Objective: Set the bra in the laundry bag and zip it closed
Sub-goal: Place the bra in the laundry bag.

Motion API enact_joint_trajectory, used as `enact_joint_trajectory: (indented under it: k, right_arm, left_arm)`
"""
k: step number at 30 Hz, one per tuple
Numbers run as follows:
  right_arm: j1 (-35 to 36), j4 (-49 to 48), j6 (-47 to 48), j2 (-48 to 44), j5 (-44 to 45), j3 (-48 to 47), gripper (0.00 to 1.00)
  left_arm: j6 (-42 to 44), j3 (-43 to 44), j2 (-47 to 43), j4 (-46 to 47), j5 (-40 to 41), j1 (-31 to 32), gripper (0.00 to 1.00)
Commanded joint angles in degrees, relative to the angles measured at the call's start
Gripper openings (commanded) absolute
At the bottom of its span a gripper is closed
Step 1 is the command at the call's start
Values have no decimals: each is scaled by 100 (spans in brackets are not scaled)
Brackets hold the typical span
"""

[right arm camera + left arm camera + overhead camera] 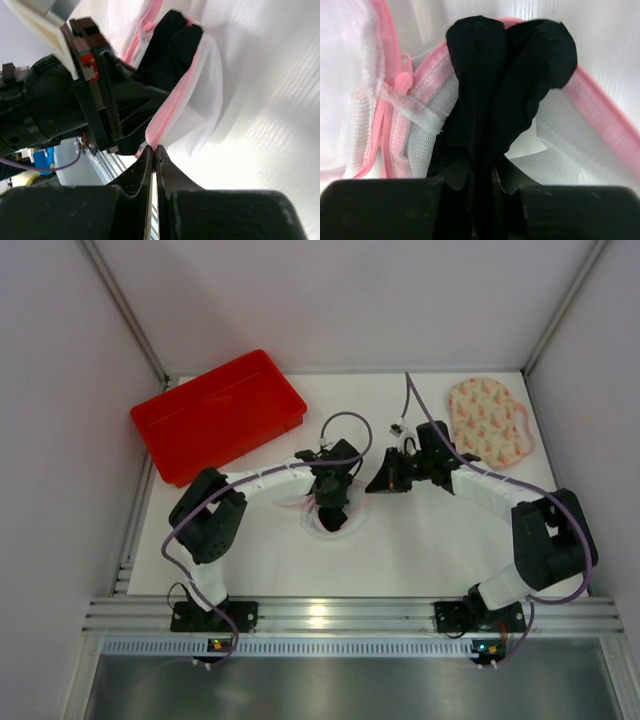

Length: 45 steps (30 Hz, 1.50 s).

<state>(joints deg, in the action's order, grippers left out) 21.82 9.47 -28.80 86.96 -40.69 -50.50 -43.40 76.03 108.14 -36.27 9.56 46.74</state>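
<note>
The black bra (505, 75) is bunched up and pinched between the jaws of my left gripper (482, 180), which is shut on it. The bra pokes into the open mouth of the laundry bag (435, 100), a white mesh pouch with pink edging, and its pink zip pull (403, 80) lies to the left. In the right wrist view my right gripper (154, 149) is shut on the pink rim of the laundry bag (200, 90), beside the bra (170, 45). From above, both grippers meet at mid table over the bag (313, 526).
A red tray (218, 415) sits at the back left of the table. A peach oval patterned fabric piece (487, 422) with pink trim lies at the back right. Grey walls and metal posts close in the table on three sides.
</note>
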Motion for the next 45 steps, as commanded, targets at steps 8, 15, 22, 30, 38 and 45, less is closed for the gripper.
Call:
enact_joint_trajectory:
  k: [8, 15, 22, 30, 38, 45]
  right_arm:
    - [-73, -850, -302, 347, -27, -408, 0]
    - [-12, -1246, -601, 761, 8, -539, 0]
    - [-12, -1334, -715, 1200, -9, -944, 0]
    - [67, -1571, -733, 1394, -211, -1049, 0]
    - [103, -2107, -978, 641, -756, -795, 0]
    - [120, -1072, -408, -293, -959, -461, 0]
  left_arm:
    - [736, -1827, -1391, 1113, -1123, -121, 0]
    - [999, -1872, -1497, 1184, -1238, -60, 0]
    - [1237, -2101, -2050, 1316, -1176, 19, 0]
    - [1615, -2514, -2561, 1737, -1589, 212, 0]
    - [1230, -2251, -2017, 1597, -1228, 231, 0]
    - [579, -1575, -1428, 1071, -1317, -471, 0]
